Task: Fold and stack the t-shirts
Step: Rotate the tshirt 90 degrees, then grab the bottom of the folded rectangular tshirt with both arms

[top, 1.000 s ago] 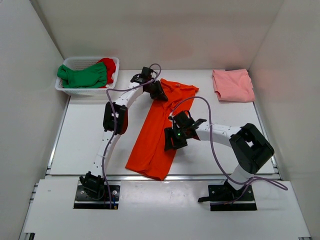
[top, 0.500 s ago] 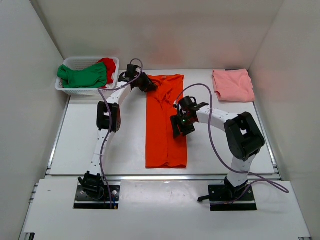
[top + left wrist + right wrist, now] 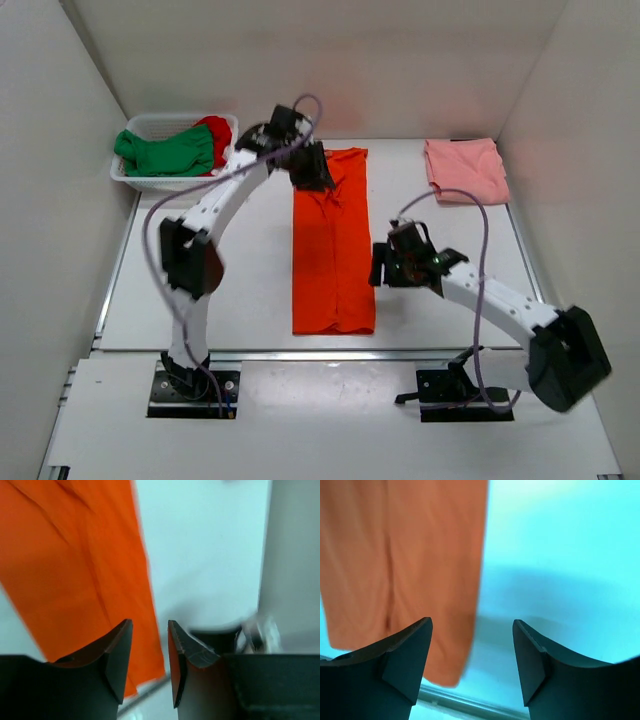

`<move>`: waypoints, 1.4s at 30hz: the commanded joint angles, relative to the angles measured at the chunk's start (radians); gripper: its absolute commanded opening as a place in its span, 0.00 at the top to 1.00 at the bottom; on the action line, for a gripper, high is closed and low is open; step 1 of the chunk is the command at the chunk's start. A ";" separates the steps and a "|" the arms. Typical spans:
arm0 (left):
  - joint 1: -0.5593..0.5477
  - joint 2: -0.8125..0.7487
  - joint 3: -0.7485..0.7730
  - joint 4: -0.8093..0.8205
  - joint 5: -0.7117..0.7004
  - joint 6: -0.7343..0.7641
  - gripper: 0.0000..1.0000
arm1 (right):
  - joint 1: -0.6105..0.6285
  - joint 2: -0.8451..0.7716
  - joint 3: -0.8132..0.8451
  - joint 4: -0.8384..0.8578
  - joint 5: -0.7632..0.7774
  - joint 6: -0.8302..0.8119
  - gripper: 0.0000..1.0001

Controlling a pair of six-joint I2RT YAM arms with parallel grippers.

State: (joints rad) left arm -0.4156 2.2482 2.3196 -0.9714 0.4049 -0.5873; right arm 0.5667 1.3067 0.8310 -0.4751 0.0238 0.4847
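The bright orange t-shirt (image 3: 333, 245) lies flat mid-table as a long narrow strip folded lengthwise, running from the back toward the front edge. My left gripper (image 3: 312, 172) hovers at its far left corner, jaws open and empty; the left wrist view shows orange cloth (image 3: 75, 555) beyond the fingers. My right gripper (image 3: 382, 268) stands just right of the strip's lower half, open and holding nothing, with the shirt's edge (image 3: 405, 545) to its left. A pale pink t-shirt (image 3: 465, 170) lies folded at the back right. Green (image 3: 165, 152) and red (image 3: 217, 130) t-shirts are bunched in the basket.
A white plastic basket (image 3: 150, 183) stands at the back left corner. White walls close in the table on the left, back and right. A metal rail (image 3: 320, 353) runs along the table's front edge, just below the shirt's hem.
The orange shirt went from a slanted lie to a straight strip. My left gripper has opened and lifted at the shirt's top. My right gripper has opened wider and drawn off to the right.
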 commanded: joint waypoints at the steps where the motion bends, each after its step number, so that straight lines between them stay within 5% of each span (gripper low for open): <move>1: -0.069 -0.452 -0.738 0.119 -0.154 0.083 0.55 | 0.061 -0.160 -0.203 0.038 0.110 0.254 0.37; 3: -0.020 -0.668 -1.209 0.342 -0.071 -0.038 0.56 | 0.082 -0.260 -0.276 0.036 0.107 0.290 0.37; 9: -0.089 -1.076 -1.725 0.552 -0.133 -0.172 0.51 | 0.084 -0.458 -0.423 0.021 0.064 0.373 0.37; 13: -0.087 -1.286 -1.923 0.709 -0.143 -0.249 0.48 | 0.091 -0.523 -0.521 0.088 0.022 0.458 0.39; 22: -0.227 -1.245 -1.974 0.836 -0.173 -0.348 0.48 | 0.252 -0.443 -0.564 0.194 0.034 0.623 0.41; 32: -0.360 -1.046 -1.849 0.706 -0.245 -0.344 0.49 | 0.343 -0.307 -0.529 0.191 0.042 0.641 0.47; 35: -0.384 -1.000 -1.838 0.714 -0.248 -0.351 0.60 | 0.346 -0.285 -0.521 0.185 0.027 0.620 0.62; 36: -0.396 -0.984 -1.833 0.720 -0.245 -0.352 0.73 | 0.340 -0.270 -0.518 0.182 0.027 0.611 0.77; 38: -0.396 -0.977 -1.829 0.702 -0.262 -0.352 0.98 | 0.344 -0.274 -0.498 0.161 0.016 0.574 0.86; 42: -0.400 -1.010 -1.844 0.648 -0.272 -0.336 1.00 | 0.364 -0.287 -0.490 0.102 -0.005 0.523 1.00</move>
State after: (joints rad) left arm -0.8040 1.2648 0.4694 -0.2554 0.1680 -0.9398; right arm 0.9089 1.0157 0.3374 -0.2535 0.0216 1.0634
